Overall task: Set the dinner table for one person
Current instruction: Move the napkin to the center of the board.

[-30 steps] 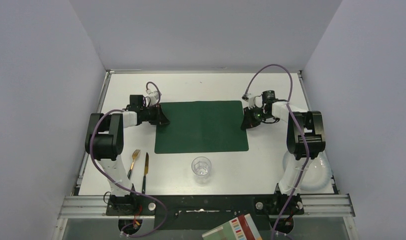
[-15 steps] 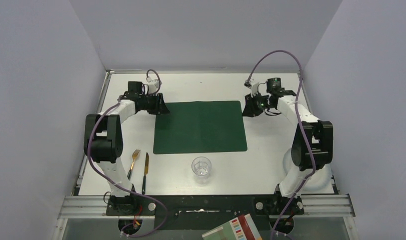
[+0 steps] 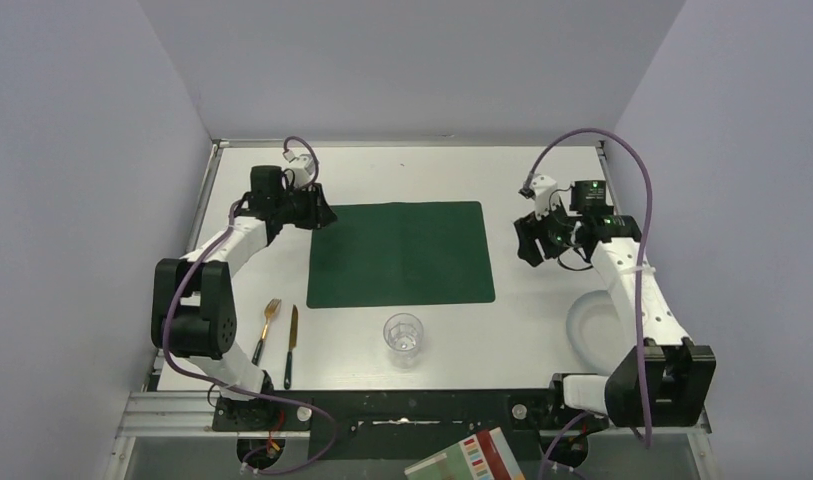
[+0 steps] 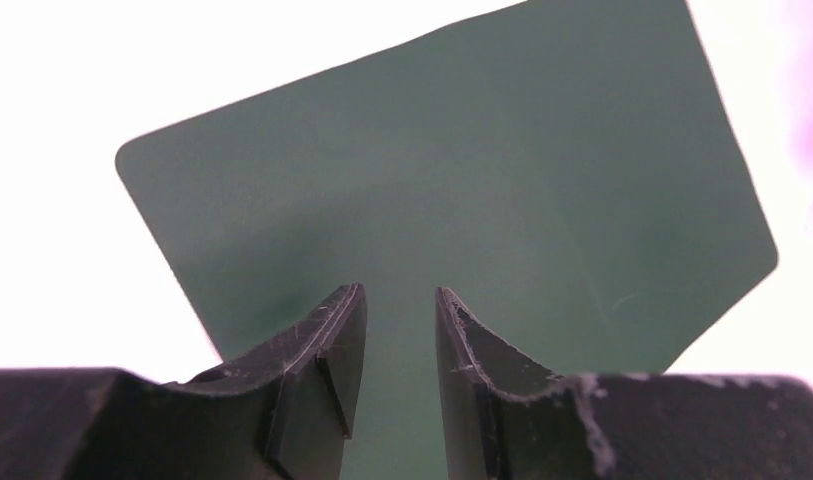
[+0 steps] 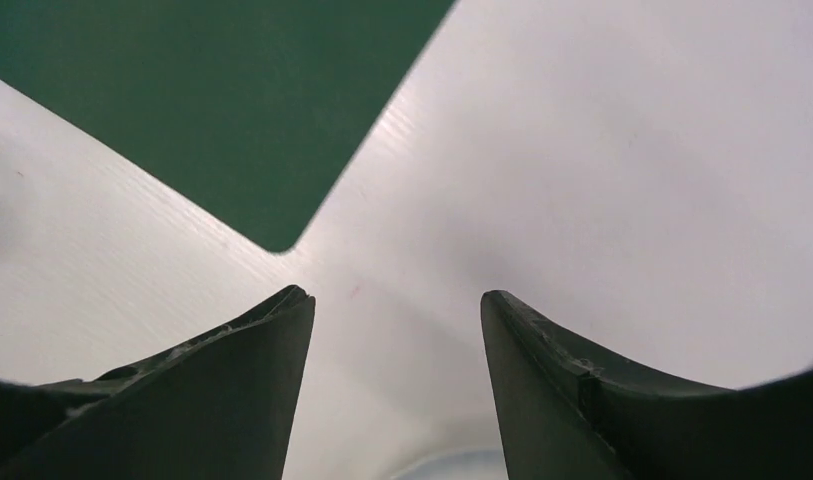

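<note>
- The dinner table [image 3: 432, 175] is seen as the big white top under everything, with its bare part widest at 3 o'clock.
- A green mat [image 3: 402, 252] is laid flat in the middle of it.
- A clear glass [image 3: 403, 335] is stood upright at 6 o'clock from the mat, near it but not touching. Nothing is seen inside it.
- A white plate [image 3: 587, 325] is set at 4 o'clock, partly hidden by the right arm. Nothing is seen on the part that shows.
- A fork [image 3: 268, 322] and a knife [image 3: 291, 345] are laid side by side at 8 o'clock.
- The left gripper [image 4: 397, 295] is held over the mat's 10 o'clock corner. Its jaws are parted a little, and nothing is held.
- The right gripper [image 5: 397, 295] is held over bare table at 3 o'clock, just off the mat. Its jaws are spread wide, and nothing is held.
</note>
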